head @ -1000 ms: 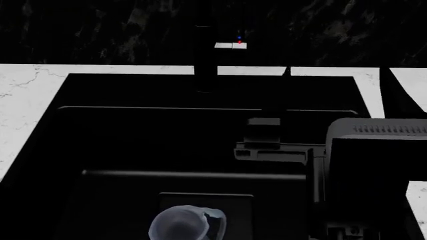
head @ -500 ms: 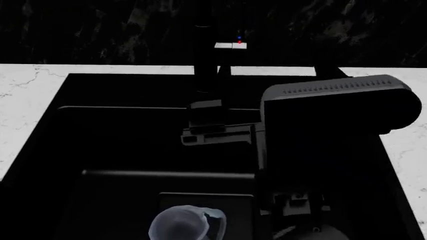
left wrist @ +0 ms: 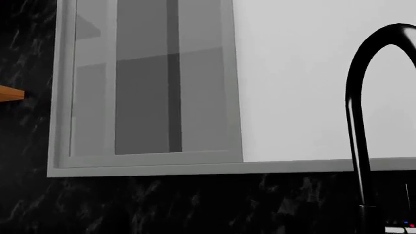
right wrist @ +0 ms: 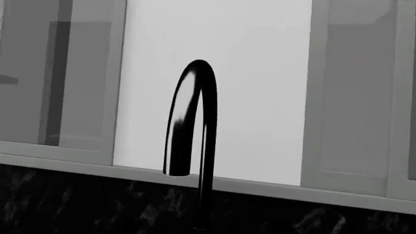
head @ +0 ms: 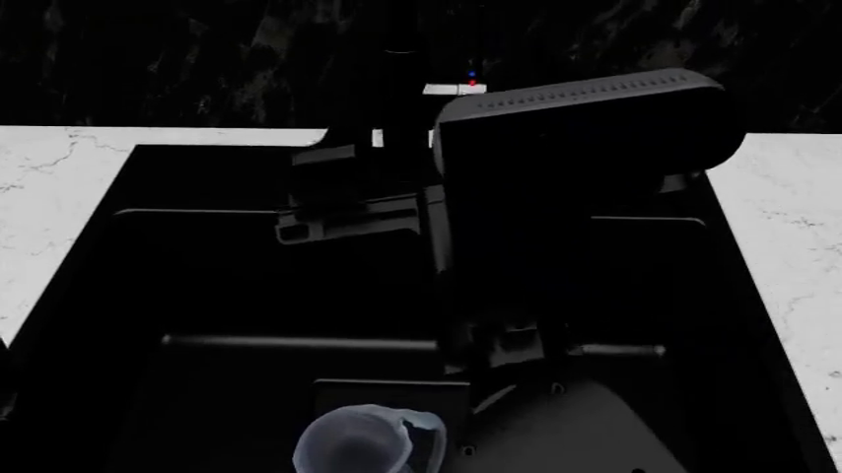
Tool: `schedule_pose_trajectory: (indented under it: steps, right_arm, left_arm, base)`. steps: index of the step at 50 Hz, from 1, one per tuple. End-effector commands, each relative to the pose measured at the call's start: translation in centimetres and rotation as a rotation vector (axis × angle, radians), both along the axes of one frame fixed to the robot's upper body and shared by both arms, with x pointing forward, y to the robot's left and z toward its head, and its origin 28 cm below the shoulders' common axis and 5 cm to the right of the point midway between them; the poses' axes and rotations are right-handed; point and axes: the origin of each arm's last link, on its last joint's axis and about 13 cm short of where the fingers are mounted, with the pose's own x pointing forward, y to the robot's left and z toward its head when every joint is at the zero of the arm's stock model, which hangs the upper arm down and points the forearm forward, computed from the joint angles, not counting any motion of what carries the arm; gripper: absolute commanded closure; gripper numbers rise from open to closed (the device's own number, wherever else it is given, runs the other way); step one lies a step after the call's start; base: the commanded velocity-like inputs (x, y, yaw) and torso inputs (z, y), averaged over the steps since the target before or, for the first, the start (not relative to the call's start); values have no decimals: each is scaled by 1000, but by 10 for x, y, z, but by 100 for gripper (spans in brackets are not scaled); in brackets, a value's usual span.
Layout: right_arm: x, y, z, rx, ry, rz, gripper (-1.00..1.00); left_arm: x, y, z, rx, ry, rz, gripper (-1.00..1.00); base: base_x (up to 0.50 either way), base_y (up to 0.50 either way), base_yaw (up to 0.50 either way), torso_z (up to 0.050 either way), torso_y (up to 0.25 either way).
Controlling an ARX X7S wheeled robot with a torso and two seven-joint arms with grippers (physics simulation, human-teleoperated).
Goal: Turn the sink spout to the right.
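Observation:
The sink spout (head: 401,84) is a slim black column at the back of the sink (head: 197,177), with its pale grey tab (head: 455,89) beside it. My right arm reaches across the basin and hides the lower column. My right gripper (head: 353,138) sits in front of the column at the back rim; I cannot tell how its jaws stand. The spout's curved neck shows straight ahead in the right wrist view (right wrist: 206,146) and at the edge of the left wrist view (left wrist: 356,122). A sliver of my left gripper shows at the left edge of the head view.
A grey pitcher (head: 369,443) stands in the basin's near end. White marbled counter (head: 53,168) flanks the sink on both sides. A dark stone backsplash (head: 197,59) and a grey-framed window (left wrist: 149,97) stand behind the spout.
My right arm has swept left across the sink. Its gripper went from right of the spout to in front of the column. The grey tab has not moved.

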Motion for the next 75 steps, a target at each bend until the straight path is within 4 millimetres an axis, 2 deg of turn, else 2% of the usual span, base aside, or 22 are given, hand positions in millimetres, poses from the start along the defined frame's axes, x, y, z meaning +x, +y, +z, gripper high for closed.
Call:
schedule_pose_trajectory:
  steps: [1, 14, 19, 24, 34, 50, 64, 75]
  right_arm:
    - [0, 5, 9, 16, -7, 24, -100]
    - [0, 6, 9, 15, -1, 27, -100]
    - [2, 10, 14, 23, -12, 51, -100]
    - [8, 16, 28, 55, -37, 75, -100]
    - [19, 23, 39, 101, -37, 94, -100]
    - [43, 29, 34, 167, 10, 53, -100]
    - [59, 38, 38, 150, 27, 68, -100]
    - [71, 37, 36, 139, 46, 61, -100]
  left_arm:
    - [0, -1, -1, 0, 4, -5, -100]
    - [0, -1, 0, -10, 2, -3, -100]
    - [0, -1, -1, -12, 5, -6, -100]
    - [-1, -2, -1, -5, 8, -14, -100]
    - [-2, -4, -3, 26, 6, -42, -100]
    - [-4, -5, -3, 38, -4, -58, -100]
    - [-4, -5, -3, 40, -5, -68, -100]
    - [-5, -6, -2, 37, -4, -76, -100]
  base:
    - [0, 0, 0, 0, 0]
    - [0, 0, 0, 0, 0]
    - [0, 0, 0, 0, 0]
    - [0, 0, 0, 0, 0]
    - [0, 0, 0, 0, 0]
    - [0, 0, 0, 0, 0]
    - [0, 0, 0, 0, 0]
    - [0, 0, 0, 0, 0]
